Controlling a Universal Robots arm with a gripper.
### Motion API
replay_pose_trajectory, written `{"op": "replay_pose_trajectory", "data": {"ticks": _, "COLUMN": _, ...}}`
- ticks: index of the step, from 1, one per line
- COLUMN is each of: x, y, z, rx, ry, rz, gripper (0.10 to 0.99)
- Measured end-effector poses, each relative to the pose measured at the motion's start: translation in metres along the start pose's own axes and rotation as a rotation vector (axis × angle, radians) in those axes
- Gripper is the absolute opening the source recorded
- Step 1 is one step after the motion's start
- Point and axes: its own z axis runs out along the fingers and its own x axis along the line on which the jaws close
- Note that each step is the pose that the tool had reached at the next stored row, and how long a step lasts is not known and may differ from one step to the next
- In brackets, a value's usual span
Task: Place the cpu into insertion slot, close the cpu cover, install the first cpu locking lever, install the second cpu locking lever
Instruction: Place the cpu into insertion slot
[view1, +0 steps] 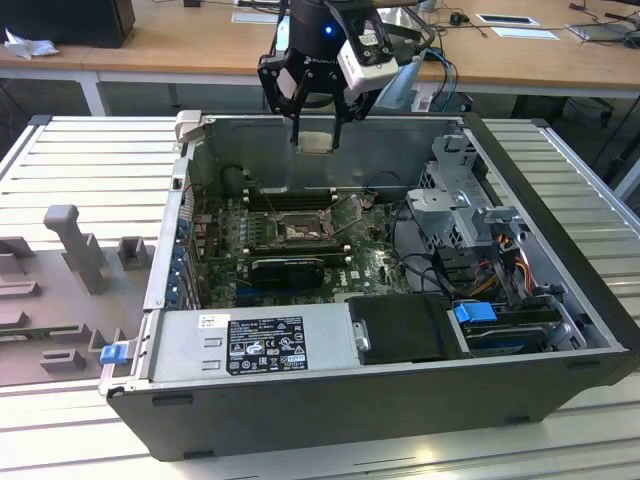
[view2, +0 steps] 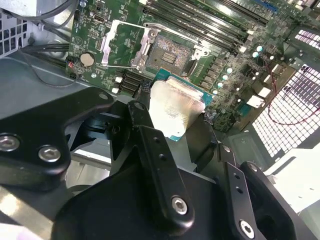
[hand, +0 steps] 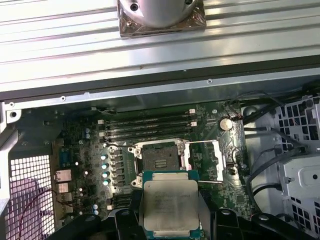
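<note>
I am pinching the small, flat, square cpu (view1: 316, 142), pale silver-beige metal face showing, between the 2 black fingers of my gripper (view1: 316, 138), hanging over the open dark grey computer case (view1: 400, 400). In the exterior view the chip is sitting at 12 o'clock of the square, dark-framed insertion slot (view1: 303, 230) on the green motherboard (view1: 372, 266), well apart from it. The thin silvery-grey hinged cpu cover (view1: 347, 212) is standing open at 2 o'clock of the slot.

The exterior view looks slantwise down into the open computer case (view1: 400, 400) from afar; both wrist views, nearer, share the insertion slot (hand: 161, 161) (view2: 167, 52) below.
</note>
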Motion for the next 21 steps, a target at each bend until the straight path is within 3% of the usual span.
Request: {"op": "replay_pose_trajectory", "data": {"ticks": 21, "x": 0.0000, "y": -0.0001, "z": 0.0010, "rx": -0.001, "ry": -0.0065, "rz": 0.073, "gripper": 0.529}}
